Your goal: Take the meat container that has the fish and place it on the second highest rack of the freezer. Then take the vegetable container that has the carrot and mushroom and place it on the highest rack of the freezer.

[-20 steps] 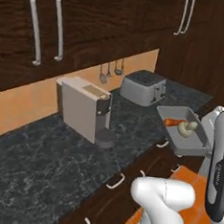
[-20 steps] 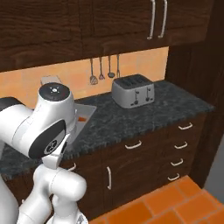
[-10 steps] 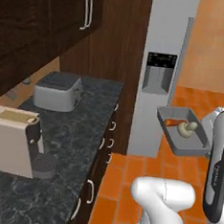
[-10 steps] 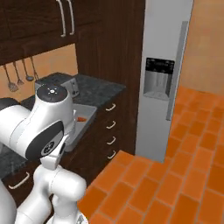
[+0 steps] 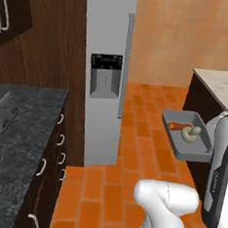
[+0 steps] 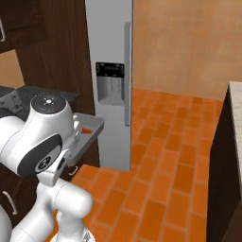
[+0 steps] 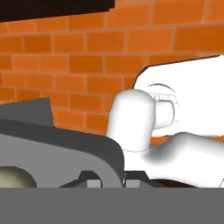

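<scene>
Freezer (image 5: 105,76): your tall silver compartment ahead, door closed, beyond the worktop (image 5: 17,127) end. Vegetable container (image 5: 188,141): grey tray held aloft, jaws clamped on its rim, freezer forward-left of it. Carrot (image 5: 177,126), mushroom (image 5: 191,133): at tray's far end.

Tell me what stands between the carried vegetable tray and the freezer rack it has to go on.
The freezer door is shut, so it blocks the way to the racks inside. The grey tray with the carrot and mushroom hangs over open brick floor in front of it.
</scene>
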Available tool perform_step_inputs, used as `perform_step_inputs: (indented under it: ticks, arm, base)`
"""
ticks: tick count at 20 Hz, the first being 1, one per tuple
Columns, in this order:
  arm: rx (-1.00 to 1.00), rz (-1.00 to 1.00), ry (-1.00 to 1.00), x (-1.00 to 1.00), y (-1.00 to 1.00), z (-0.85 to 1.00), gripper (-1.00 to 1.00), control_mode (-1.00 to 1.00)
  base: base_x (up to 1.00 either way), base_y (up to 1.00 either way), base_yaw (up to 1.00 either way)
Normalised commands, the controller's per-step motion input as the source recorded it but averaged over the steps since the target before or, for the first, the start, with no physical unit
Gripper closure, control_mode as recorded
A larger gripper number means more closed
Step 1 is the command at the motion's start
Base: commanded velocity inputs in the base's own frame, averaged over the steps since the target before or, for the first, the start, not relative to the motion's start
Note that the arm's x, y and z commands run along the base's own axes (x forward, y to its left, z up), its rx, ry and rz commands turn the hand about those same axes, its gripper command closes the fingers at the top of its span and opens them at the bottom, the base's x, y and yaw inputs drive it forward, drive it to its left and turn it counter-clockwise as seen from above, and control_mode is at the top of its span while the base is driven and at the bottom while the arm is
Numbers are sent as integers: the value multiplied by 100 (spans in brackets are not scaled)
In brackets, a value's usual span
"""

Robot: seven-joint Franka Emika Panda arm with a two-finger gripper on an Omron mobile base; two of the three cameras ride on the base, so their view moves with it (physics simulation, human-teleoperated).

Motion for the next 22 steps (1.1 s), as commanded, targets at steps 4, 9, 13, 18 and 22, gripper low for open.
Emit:
perform_step_inputs:
  ticks: [4,9,13,18,22]
  arm:
    - [0,0,0,0,0,0,100,100]
    - [0,0,0,0,0,0,100,100]
    - [0,0,0,0,0,0,100,100]
    - [0,0,0,0,0,0,100,100]
    - [0,0,0,0,0,0,100,100]
  base:
    - [84,-81,-7]
    - [100,-71,-3]
    - [96,-57,-6]
    - [93,-8,-20]
    - [99,-6,-19]
